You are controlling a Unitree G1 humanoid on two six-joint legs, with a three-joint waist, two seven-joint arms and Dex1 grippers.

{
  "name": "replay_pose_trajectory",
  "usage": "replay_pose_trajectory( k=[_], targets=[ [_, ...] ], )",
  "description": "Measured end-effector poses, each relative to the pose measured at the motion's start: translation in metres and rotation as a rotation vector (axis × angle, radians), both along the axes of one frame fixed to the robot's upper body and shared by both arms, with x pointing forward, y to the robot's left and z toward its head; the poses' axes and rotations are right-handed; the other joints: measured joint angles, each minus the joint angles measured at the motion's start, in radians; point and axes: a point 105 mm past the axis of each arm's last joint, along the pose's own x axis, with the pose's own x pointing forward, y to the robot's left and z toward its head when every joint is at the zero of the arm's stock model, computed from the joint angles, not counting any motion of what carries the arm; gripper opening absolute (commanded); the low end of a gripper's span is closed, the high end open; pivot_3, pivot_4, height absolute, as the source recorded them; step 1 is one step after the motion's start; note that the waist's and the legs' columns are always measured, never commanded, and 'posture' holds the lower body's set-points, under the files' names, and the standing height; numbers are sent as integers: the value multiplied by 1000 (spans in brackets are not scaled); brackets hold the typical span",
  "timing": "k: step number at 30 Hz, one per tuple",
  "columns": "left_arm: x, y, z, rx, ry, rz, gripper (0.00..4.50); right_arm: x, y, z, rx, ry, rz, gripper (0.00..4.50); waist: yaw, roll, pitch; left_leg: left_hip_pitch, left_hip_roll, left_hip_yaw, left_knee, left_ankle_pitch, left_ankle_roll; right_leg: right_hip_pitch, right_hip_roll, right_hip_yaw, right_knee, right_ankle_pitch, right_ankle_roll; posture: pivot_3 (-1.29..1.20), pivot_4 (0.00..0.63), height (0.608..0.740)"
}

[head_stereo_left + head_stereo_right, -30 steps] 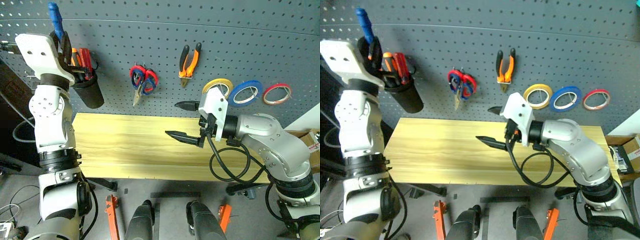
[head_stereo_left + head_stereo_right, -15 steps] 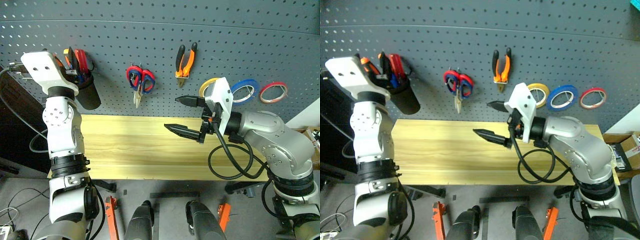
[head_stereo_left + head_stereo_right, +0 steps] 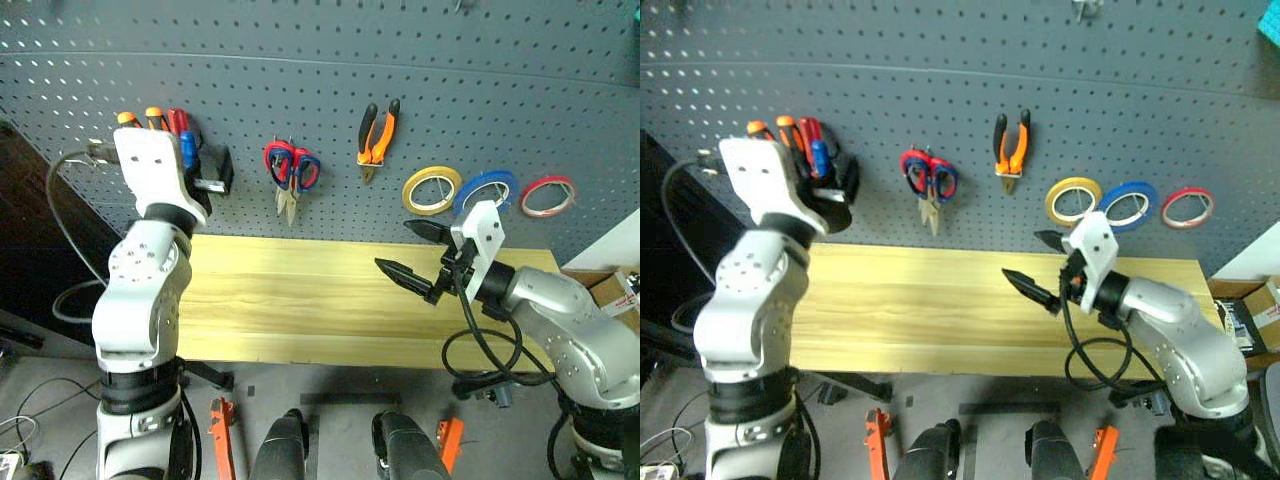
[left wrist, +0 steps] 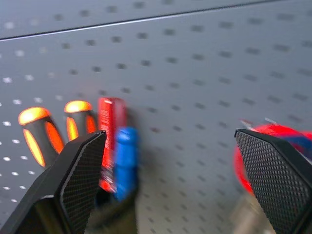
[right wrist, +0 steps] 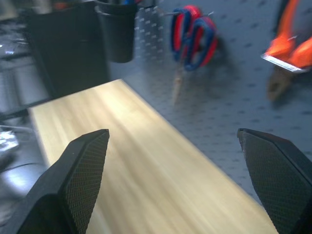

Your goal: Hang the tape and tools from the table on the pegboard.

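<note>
On the pegboard (image 3: 300, 90) hang the blue tape (image 3: 488, 190), the orange-and-black pliers (image 3: 377, 135) and the dark-blue-handled scissors (image 3: 304, 172), which overlap a red-handled pair. The blue screwdriver (image 4: 126, 161) stands in a black cup (image 3: 835, 190) on the board among orange and red screwdrivers. My left gripper (image 4: 169, 134) is open just in front of that cup, with nothing between its fingers. My right gripper (image 3: 393, 245) is open and empty over the right half of the table (image 3: 280, 300), pointing left along it.
A yellow tape ring (image 3: 432, 190) and a red tape ring (image 3: 547, 195) hang either side of the blue one. The bare wooden table top runs below the board. A cardboard box (image 3: 612, 290) sits past the table's right end.
My left gripper opened and let go of the blue screwdriver, now in the cup, then sank and drew back from the board. My right arm moved right and down. The camera shifted too.
</note>
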Motion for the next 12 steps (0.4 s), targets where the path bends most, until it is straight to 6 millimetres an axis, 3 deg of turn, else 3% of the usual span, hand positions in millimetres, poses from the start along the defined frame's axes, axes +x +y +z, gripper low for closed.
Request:
replay_pose_trajectory(
  k=[4, 7, 8, 9, 10, 11, 12],
  targets=[
    [-15, 4, -57, -8, 159, -44, 4470, 1, -6, -28, 56, 13, -87, 4500, -2, 1, -54, 5, 1, 3, 0, 0, 0, 5, 1, 1, -2, -2, 1, -10, 1, 740],
    [-21, 25, -114, -24, 306, 8, 4470, 15, -22, -51, 92, 35, -223, 4500, -5, 2, -83, 20, 5, 8, 0, -4, -6, 19, 2, 1, -8, -2, -4, -21, 0, 740],
    [-22, 33, -133, -29, 360, 36, 4470, 19, -29, -59, 92, 42, -276, 4500, -14, 9, -91, 21, 13, 8, 1, -4, -6, 22, 9, -2, -24, 5, -7, -25, 0, 740],
    [-24, 41, -149, -35, 403, 60, 4470, 24, -35, -65, 89, 45, -316, 4500, -21, 21, -99, 14, 25, 5, -2, -5, -6, 29, 21, -7, -54, 23, -9, -33, 0, 740],
    [-23, 49, -161, -38, 435, 79, 4470, 28, -42, -70, 103, 46, -369, 4500, -31, 44, -114, -5, 50, 1, -12, -5, -6, 46, 37, -20, -101, 60, -12, -38, 0, 740],
    [-20, 53, -164, -31, 434, 90, 4470, 32, -49, -74, 119, 44, -417, 4500, -24, 38, -127, -16, 59, 13, -22, -5, -4, 35, 21, -49, -84, 61, -24, -38, 0, 740],
    [-15, 56, -165, -33, 425, 97, 4470, 36, -57, -79, 119, 48, -459, 4500, -18, 19, -138, -15, 53, 26, -22, 0, 1, 21, 4, -55, -30, 22, -23, -41, 0, 740]
  ],
)
